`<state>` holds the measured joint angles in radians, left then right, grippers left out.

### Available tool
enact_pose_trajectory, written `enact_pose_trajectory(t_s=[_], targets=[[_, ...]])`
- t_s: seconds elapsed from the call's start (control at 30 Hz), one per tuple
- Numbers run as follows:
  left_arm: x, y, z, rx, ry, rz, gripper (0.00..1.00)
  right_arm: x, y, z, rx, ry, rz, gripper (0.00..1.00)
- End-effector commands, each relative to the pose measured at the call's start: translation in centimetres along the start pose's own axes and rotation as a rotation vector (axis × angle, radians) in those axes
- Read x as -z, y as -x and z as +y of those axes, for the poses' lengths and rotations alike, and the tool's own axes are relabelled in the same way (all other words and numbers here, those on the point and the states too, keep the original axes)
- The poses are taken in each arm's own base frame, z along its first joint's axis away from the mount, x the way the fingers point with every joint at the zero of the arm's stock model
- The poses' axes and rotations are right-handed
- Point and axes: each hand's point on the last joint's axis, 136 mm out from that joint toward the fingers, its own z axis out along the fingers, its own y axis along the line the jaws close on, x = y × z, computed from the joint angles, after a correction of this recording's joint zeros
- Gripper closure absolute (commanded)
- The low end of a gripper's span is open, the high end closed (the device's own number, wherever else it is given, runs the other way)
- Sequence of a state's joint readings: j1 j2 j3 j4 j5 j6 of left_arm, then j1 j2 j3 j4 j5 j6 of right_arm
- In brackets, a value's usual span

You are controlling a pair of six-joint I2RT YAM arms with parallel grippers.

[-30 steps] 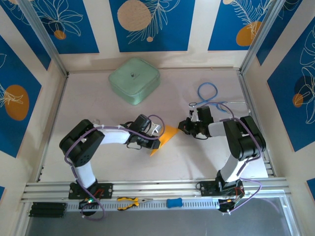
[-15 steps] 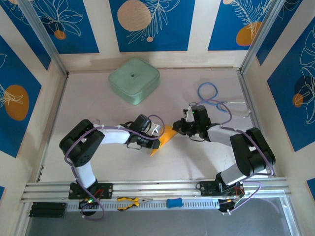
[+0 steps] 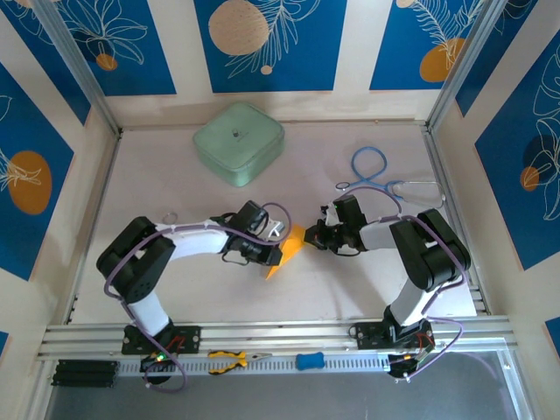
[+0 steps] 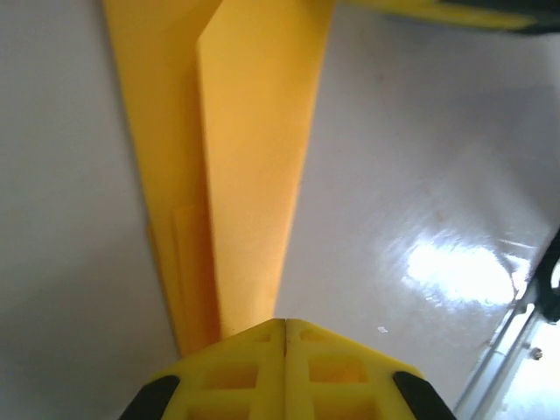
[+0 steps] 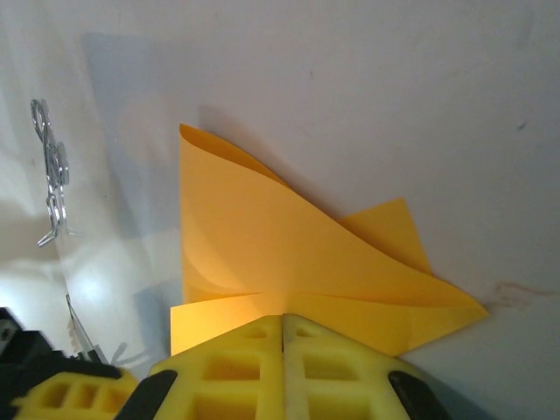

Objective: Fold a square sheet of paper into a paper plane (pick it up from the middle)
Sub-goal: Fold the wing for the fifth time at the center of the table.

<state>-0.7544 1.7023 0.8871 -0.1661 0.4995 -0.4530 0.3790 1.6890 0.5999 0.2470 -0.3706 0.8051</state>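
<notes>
Two hands close on one thin, bright orange-yellow sheet of paper (image 3: 289,248), which is already folded into a narrow, pointed wedge near the middle of the pale counter (image 3: 175,192). The left hand (image 3: 280,254) grips the sheet's left edge. In the left wrist view its yellow fingers (image 4: 227,381) are pressed flat together, and the paper runs out from between them in two layers, one lapping the other along a lengthwise crease. The right hand (image 3: 312,234) reaches in from the opposite side and is pinched shut on the upper end. Its wrist view shows the flaps fanning out from that grip, one of them curling up off the surface.

Holding it from opposite sides looks deliberate — one hand anchors the stacked layers so they cannot slide, while the other can draw a flap over or flatten a crease. The curled flap suggests the folds are soft and not yet pressed sharp, so I judge the plane to be only partly formed. Whether the sheet rests on the counter or hangs just above it is hard to tell.

A mint-green rounded square case (image 3: 239,143) sits well apart at the back, and a blue stethoscope lies behind the right arm — both clear of the folding area.
</notes>
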Motion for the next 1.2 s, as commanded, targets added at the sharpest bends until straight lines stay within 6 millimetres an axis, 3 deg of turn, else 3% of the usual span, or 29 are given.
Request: enact_pose_trajectory(t_s=[0.0,0.23,0.4,0.53,0.77,1.03,1.17], targets=[[1.1,1.7,-2.9,-0.017,-0.075,-0.028,0.99,-0.4,-0.6,-1.8,-0.03,-0.051,0.014,0.99],[-1.0,3.2,-4.0,-0.029,-0.083,0.011,0.96,-0.5,-0.9,-1.9,-0.034,-0.056,0.023,0.99],[-3.0,3.1,-2.2,-0.011,-0.036,0.041,0.95,-0.6,-1.0,-2.1,-0.036,-0.06,0.026,0.99],[-3.7,1.3,-0.2,0.019,0.019,0.078,0.94,-0.6,-1.2,-2.3,-0.036,-0.067,0.028,0.99],[-3.1,-2.5,2.1,0.046,0.084,0.124,0.93,-0.6,-1.4,-2.9,-0.042,-0.082,0.028,0.99],[-1.4,-3.5,1.6,0.025,0.086,0.119,0.89,-0.4,-1.3,-2.9,-0.04,-0.084,0.026,0.99],[-0.9,-5.1,2.1,0.049,0.095,0.138,0.88,-0.3,-1.3,-2.8,-0.041,-0.083,0.023,0.99]])
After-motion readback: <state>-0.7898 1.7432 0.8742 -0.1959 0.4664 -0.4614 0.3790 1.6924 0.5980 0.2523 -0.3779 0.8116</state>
